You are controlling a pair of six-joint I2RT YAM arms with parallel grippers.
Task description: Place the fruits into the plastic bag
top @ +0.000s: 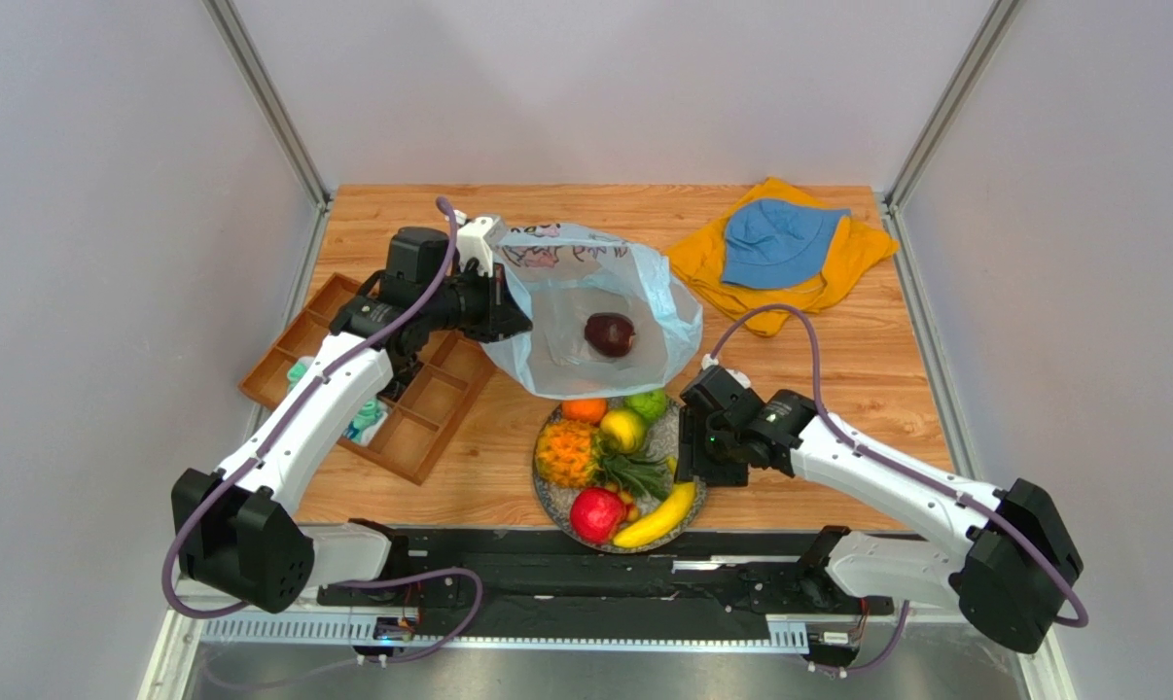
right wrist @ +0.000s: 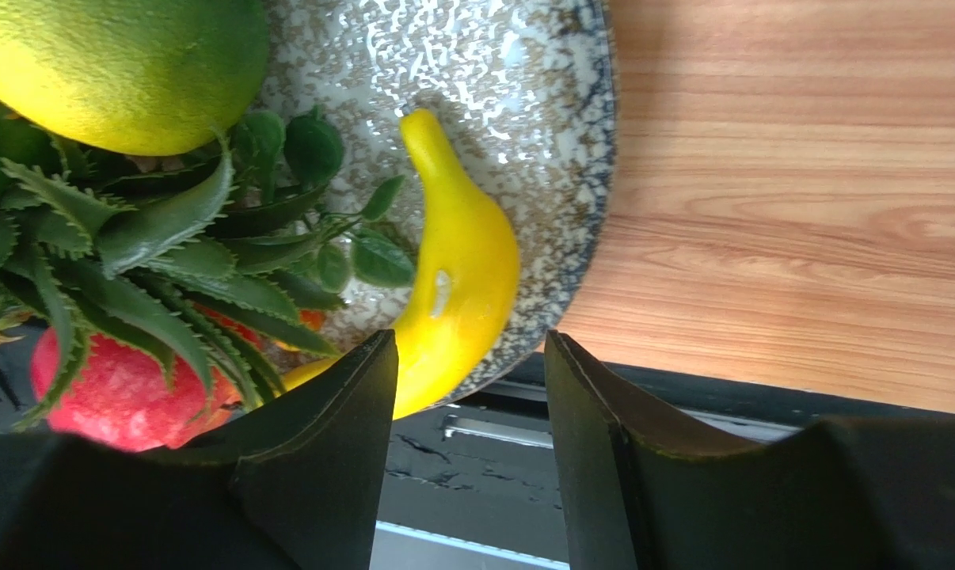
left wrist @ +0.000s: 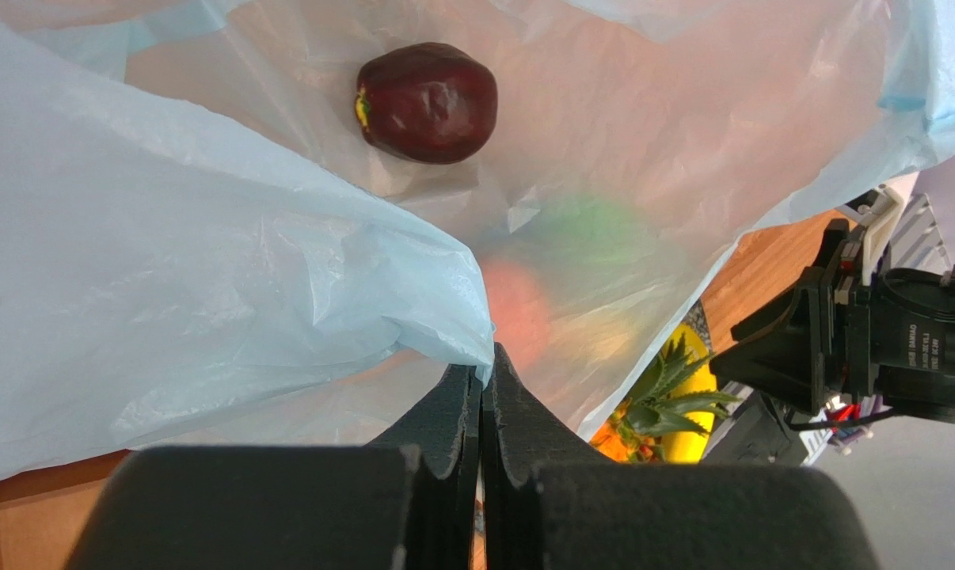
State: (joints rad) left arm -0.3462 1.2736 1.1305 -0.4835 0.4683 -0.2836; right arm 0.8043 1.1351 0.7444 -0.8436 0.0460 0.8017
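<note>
Left gripper (left wrist: 485,359): I see the jaws pressed together with a fold of the plastic bag (left wrist: 209,273) pinched at their tips, holding the bag's mouth up.
Plastic bag: from above it lies on the table (top: 870,365) behind the plate (top: 546,493), its near edge draped over the back of the plate.
Dark fruit (left wrist: 426,102): it lies inside the bag on the bottom layer, well beyond the left jaws and apart from them.
Right gripper (right wrist: 468,344): jaws partly open and holding nothing; I have it low over the near right edge of the plate.
Banana (right wrist: 459,285): it lies on the plate's right rim, its lower end in line with the gap between the right jaws and partly hidden behind one finger. I cannot tell whether that finger touches it.
Pineapple (right wrist: 125,261): its leaves spread just left of the banana, outside the jaws.
Red apple (right wrist: 114,386): under the leaves, beside the left finger.
Yellow-green fruit (right wrist: 114,59): further back on the plate, clear of the jaws.
Orange (top: 585,410) and green apple (top: 647,406): at the plate's back edge, under the bag's rim.
</note>
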